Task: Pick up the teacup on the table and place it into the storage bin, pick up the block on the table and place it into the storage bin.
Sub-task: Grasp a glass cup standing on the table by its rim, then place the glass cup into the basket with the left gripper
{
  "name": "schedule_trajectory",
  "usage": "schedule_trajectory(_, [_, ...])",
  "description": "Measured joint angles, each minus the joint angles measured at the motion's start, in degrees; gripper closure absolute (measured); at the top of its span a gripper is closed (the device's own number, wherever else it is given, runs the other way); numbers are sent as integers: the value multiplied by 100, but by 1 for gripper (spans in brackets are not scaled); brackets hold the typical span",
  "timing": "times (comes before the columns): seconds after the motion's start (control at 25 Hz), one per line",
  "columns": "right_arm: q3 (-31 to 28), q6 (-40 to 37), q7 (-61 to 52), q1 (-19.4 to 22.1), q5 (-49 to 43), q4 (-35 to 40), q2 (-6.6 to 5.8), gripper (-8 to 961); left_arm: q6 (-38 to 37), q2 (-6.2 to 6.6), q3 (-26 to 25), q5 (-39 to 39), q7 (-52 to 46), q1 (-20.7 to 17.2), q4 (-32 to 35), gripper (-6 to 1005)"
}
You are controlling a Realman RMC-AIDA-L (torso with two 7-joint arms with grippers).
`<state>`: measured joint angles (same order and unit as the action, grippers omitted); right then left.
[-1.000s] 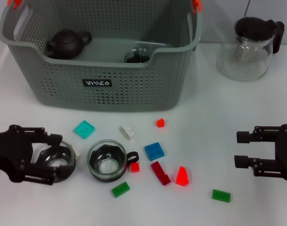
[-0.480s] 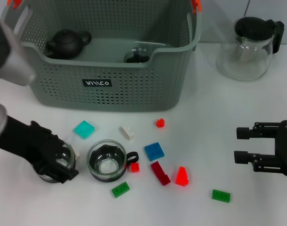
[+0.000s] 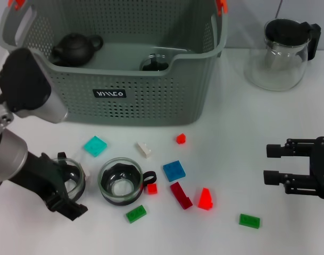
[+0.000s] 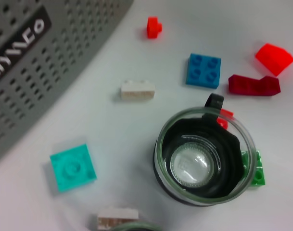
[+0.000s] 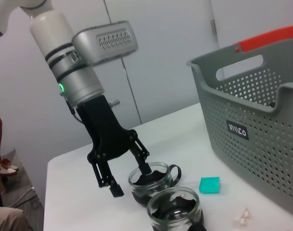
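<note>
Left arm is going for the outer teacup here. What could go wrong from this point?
The left gripper straddles the rim of the outer teacup, one finger inside and the other outside. On smooth glass such a hold may slip or tilt. The second teacup sits very close, so lifting could knock it. A small white block lies against the outer teacup and may get dragged. The storage bin wall is tall; a low carry could hit it.

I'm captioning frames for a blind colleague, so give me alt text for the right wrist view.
The left gripper straddles the rim of a glass teacup, one finger inside and one outside. A second teacup stands nearer the camera, beside a teal block and the grey storage bin.
</note>
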<state>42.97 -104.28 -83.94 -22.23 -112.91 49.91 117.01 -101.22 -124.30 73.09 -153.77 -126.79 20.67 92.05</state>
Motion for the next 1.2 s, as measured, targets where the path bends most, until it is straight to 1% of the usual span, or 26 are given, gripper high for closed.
schedule_trajectory(0.2, [0,17,0,7,-3,1,7,297,346,11,28,-100,1,49,-483,146])
schedule_trajectory(0.48, [0,23,3,2,-4,-40,14,297,567,8,55,-245,-33,176,-789,208])
schedule_trajectory(0.64, [0,23,7,-16,-4,-167,-20,297,635,7,76,-445,-197,340,-1131,244])
schedule_trajectory(0.76, [0,22,0,-27,-4,-213,-40,297,624,22,-37,-520,-339,524,-1445,349])
schedule_trajectory(0.84, [-1,13,0,-27,-4,-216,-45,297,604,24,-87,-526,-355,566,-1495,419])
schedule_trajectory(0.96, [-8,7,0,-32,-4,-218,-53,297,559,20,-89,-528,-355,572,-1427,652])
schedule_trajectory(1.2, [-18,-3,-1,-41,-3,-219,-56,298,306,36,-234,-545,-363,614,-1201,894])
